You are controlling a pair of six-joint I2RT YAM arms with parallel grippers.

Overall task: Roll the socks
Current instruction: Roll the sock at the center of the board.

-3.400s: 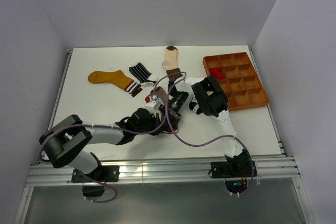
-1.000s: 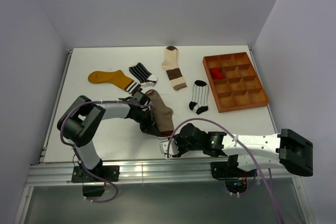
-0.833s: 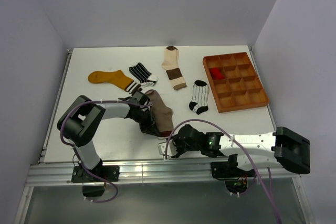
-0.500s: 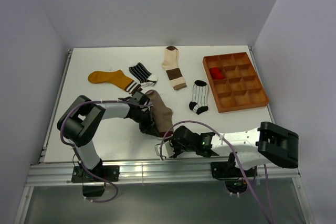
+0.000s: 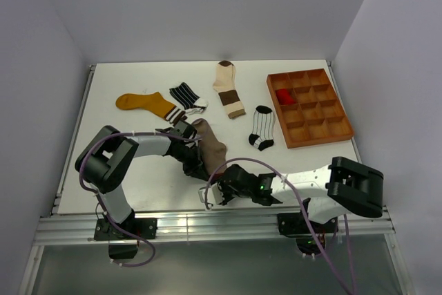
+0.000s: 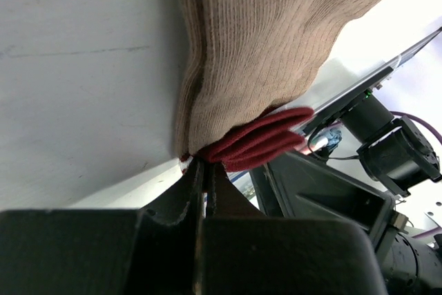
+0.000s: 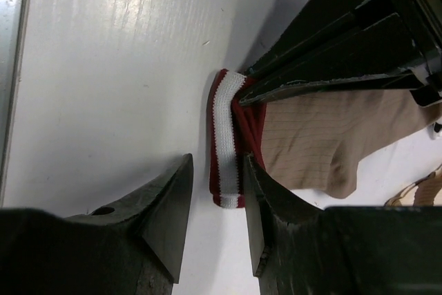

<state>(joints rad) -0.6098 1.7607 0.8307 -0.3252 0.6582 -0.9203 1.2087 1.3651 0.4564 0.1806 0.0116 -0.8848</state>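
Note:
The taupe sock (image 5: pixel 211 144) lies near the table's middle front, its red-and-white striped cuff (image 7: pixel 225 137) toward the near edge. My left gripper (image 5: pixel 198 165) is shut on that cuff (image 6: pixel 257 141). My right gripper (image 7: pixel 217 159) is open, its fingers on either side of the cuff's end, low over the table; it also shows in the top view (image 5: pixel 210 195). The mustard sock (image 5: pixel 141 103), black-white striped sock (image 5: pixel 185 94), cream-and-brown sock (image 5: pixel 226 88) and white pinstriped sock (image 5: pixel 262 128) lie flat farther back. The red sock (image 5: pixel 283 94) sits in the tray.
The brown compartmented tray (image 5: pixel 324 128) stands at the back right. The right arm stretches along the table's near edge, its cable looping beside the sock. The left gripper's fingers (image 7: pixel 324 67) fill the upper right of the right wrist view.
Both grippers have stayed near the table's middle front. The left gripper holds the taupe sock's cuff nearer the front. The right gripper has turned and opened wider.

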